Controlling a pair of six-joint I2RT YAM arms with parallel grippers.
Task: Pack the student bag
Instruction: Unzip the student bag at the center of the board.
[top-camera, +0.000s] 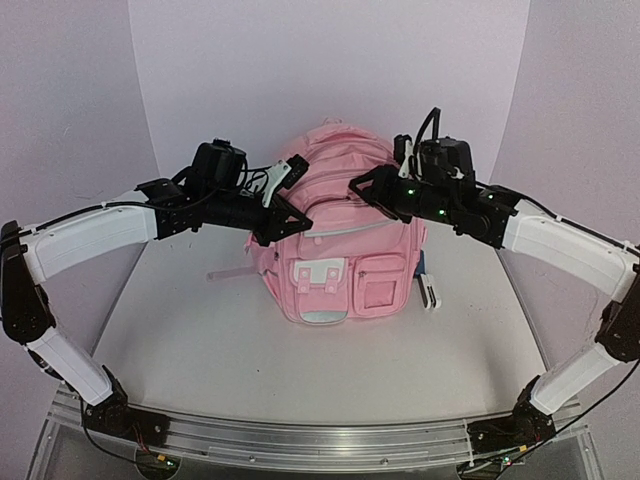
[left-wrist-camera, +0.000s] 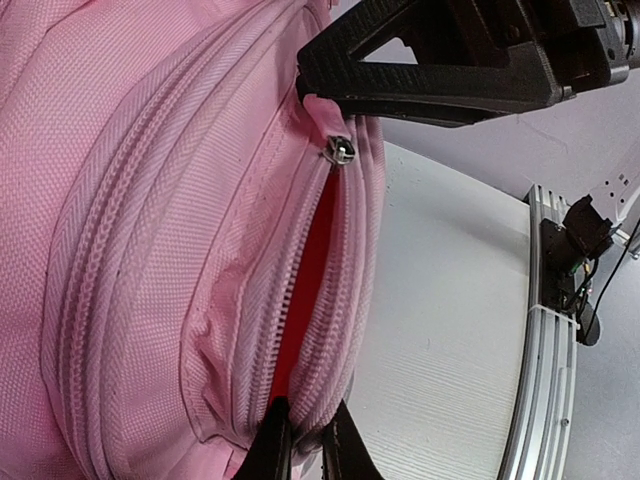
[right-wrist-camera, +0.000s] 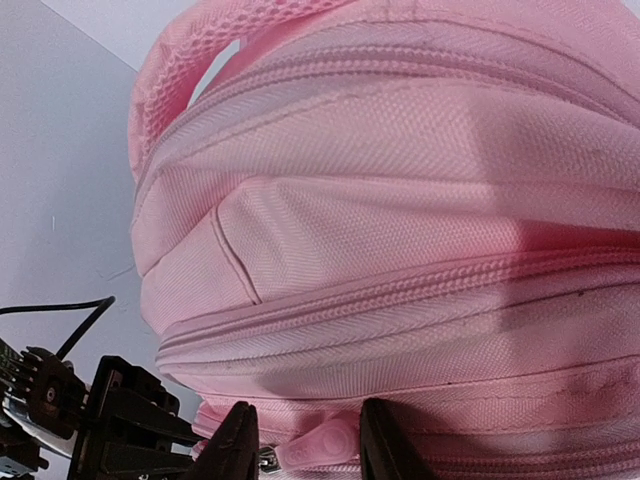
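Left hand (left-wrist-camera: 303, 452) pinching student bag (left-wrist-camera: 150, 250), right hand (right-wrist-camera: 309, 436) ajar astride zip pull (right-wrist-camera: 324, 443), pocket (left-wrist-camera: 240, 300) part-unzipped

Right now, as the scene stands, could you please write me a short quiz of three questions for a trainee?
1. True or false: the student bag lies flat on its back.
2. Which colour shows inside the open zipper? A red, B blue, C green.
3. Which gripper pinches the fabric beside that zipper?
Key: 1 false, it stands upright; 2 A; 3 the left gripper.
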